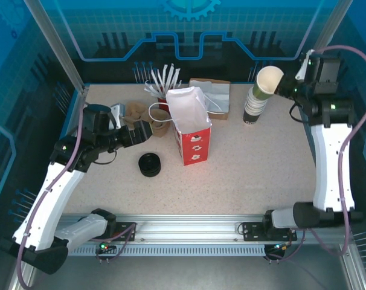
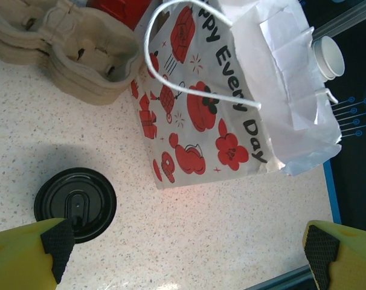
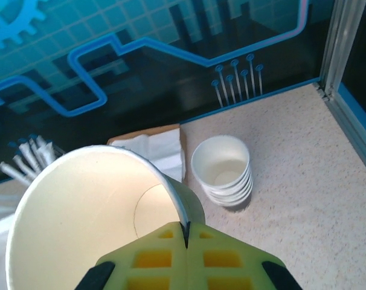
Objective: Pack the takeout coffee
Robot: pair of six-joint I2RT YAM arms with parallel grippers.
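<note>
Right wrist closeup: cup (image 3: 80, 217) seemingly empty inside.

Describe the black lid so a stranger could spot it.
Find the red-and-white paper bag standing mid-table. Just left of its base lies the lid. It alone is flat, round and black; the cardboard trays behind it are tan.

Speckled table (image 1: 261, 175) was pretty busy; black lid stack (image 2: 75, 204) sat just off one of the left fingers (image 2: 57, 241); printed paper bag (image 2: 189, 121) stood further out between them, cardboard carriers (image 2: 80, 60) beyond; white cup stack (image 3: 222, 175) stood past the right fingers (image 3: 171, 257).
</note>
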